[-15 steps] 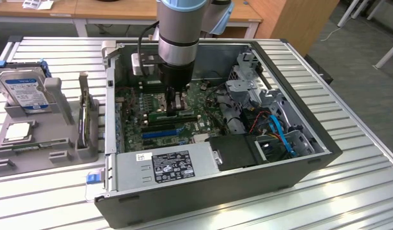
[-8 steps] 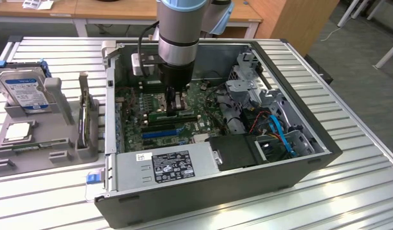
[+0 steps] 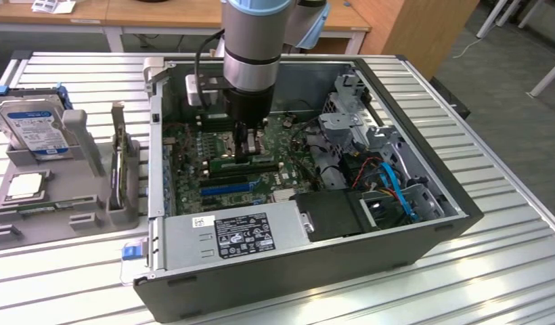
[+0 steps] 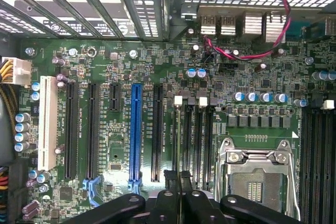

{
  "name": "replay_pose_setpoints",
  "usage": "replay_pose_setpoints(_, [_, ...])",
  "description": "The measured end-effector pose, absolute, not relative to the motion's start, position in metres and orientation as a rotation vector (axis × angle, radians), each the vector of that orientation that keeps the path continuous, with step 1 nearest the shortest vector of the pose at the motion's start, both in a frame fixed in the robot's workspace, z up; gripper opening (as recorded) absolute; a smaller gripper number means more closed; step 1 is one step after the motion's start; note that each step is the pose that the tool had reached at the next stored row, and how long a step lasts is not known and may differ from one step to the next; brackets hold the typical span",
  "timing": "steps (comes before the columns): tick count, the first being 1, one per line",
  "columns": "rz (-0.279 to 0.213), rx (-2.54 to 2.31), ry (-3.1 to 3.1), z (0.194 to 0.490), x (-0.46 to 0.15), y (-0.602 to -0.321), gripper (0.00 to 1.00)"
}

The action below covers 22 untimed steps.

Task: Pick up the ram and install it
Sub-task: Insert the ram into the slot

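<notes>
My gripper [image 3: 251,150] is down inside the open computer case [image 3: 422,233], just above the motherboard [image 3: 191,145]. In the wrist view the ram [image 4: 178,145] shows edge-on as a thin line between the dark fingers [image 4: 169,182]. It runs along a black memory slot [image 4: 187,140] that has a white latch [image 4: 177,99] at its far end. My gripper [image 4: 178,184] is shut on the ram. Whether the stick is seated in the slot or just above it, I cannot tell. In the exterior view a green strip [image 3: 244,162] lies at the fingertips.
A processor socket [image 4: 255,178] with a metal frame lies right beside the memory slots, and a blue card slot [image 4: 136,129] on the other side. Outside the case, at the exterior view's left, a grey stand [image 3: 79,203] holds a blue-labelled hard drive [image 3: 34,128] and a square processor chip [image 3: 26,184].
</notes>
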<state>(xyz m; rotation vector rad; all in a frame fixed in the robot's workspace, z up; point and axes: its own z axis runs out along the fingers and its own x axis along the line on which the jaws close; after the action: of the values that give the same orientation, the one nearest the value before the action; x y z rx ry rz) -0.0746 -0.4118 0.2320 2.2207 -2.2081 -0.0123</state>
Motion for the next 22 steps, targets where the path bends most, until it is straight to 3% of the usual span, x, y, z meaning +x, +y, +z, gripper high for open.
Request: replay_pose_setpoints(22, [-0.021,2.201,-2.221,0.232,-0.0733,-0.4117,0.12])
